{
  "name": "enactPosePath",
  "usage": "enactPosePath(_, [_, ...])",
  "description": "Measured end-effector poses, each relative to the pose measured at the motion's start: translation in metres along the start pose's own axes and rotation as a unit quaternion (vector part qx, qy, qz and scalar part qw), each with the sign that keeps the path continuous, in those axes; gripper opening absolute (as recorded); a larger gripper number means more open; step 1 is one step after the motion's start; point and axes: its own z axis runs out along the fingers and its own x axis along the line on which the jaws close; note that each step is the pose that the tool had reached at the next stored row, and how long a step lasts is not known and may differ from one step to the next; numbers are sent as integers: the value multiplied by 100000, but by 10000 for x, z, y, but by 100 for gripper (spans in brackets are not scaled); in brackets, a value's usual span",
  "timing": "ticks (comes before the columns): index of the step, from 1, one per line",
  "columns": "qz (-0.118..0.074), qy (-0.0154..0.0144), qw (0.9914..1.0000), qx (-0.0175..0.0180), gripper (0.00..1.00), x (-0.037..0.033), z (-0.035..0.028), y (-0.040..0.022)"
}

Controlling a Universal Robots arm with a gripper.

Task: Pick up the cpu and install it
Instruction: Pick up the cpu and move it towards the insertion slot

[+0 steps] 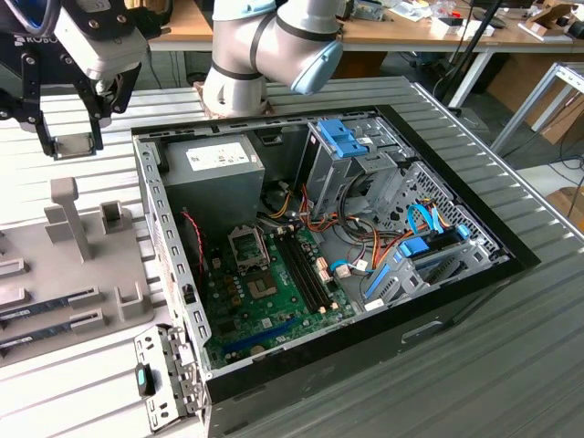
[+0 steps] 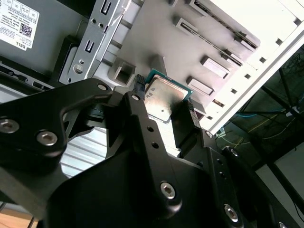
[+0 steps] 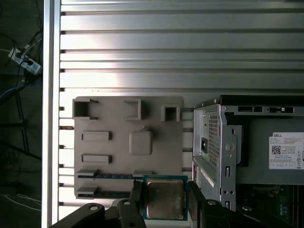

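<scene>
The cpu [image 3: 164, 198], a flat square chip with a silver top and a green rim, sits between my gripper's [image 3: 165, 192] two black fingers, which are shut on its edges. In the second wrist view the cpu [image 2: 164, 97] is held the same way by the gripper [image 2: 164, 95], lifted off the grey parts tray [image 2: 156, 42]. In the exterior view the gripper [image 1: 71, 141] hangs above the ribbed table, at the exterior view's left of the open computer case [image 1: 173, 274]. The motherboard's open socket [image 1: 246, 245] lies inside the case, apart from the gripper.
The grey parts tray [image 1: 73, 265] holds upright posts and memory sticks [image 1: 46, 306]. The case's metal wall [image 3: 213, 142] stands next to the tray. A power supply [image 1: 214, 169], a drive cage [image 1: 351, 155] and cables [image 1: 365, 246] fill the case around the motherboard.
</scene>
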Motion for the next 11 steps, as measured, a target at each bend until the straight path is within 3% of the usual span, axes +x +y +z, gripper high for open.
enactPosePath(11, [0,-2,100000,-2,47,-61,2,0])
